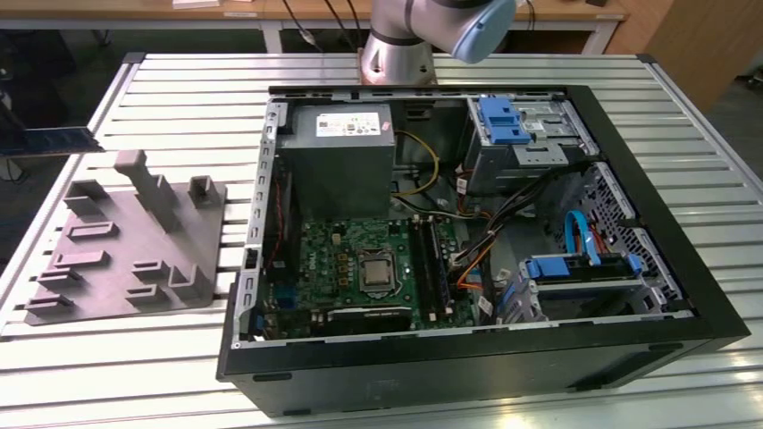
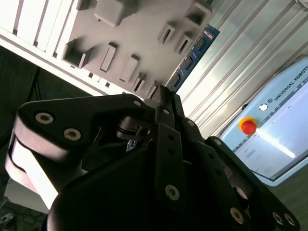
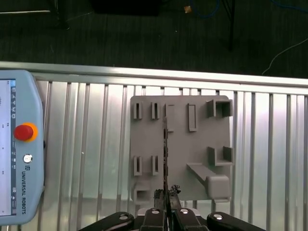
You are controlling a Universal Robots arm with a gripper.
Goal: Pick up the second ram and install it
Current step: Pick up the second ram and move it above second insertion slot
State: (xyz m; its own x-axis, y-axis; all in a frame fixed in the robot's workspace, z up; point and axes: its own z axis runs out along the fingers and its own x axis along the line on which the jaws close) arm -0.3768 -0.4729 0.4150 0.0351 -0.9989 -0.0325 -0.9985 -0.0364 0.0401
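The second ram (image 2: pixel 193 54) is a thin blue-green stick that juts out from between my dark fingers. My gripper (image 2: pixel 163 98) is shut on it near its middle. In the first wrist view the ram (image 3: pixel 165 154) shows edge-on as a thin dark line above the grey holder tray (image 3: pixel 197 144), with my gripper (image 3: pixel 166 201) clamped near its middle. In the exterior view the ram (image 1: pixel 55 140) hangs in the air at the far left, beyond the tray (image 1: pixel 131 259). The green motherboard (image 1: pixel 346 268) with its long black slots (image 1: pixel 426 259) lies inside the open computer case (image 1: pixel 477 357).
The case holds a grey power supply (image 1: pixel 339 156), blue drive cages (image 1: pixel 513 121) and loose cables (image 1: pixel 501 228). A teach pendant (image 3: pixel 19 159) with a red button lies on the slatted metal table (image 1: pixel 179 98) beside the tray. The arm's base (image 1: pixel 399 54) stands behind the case.
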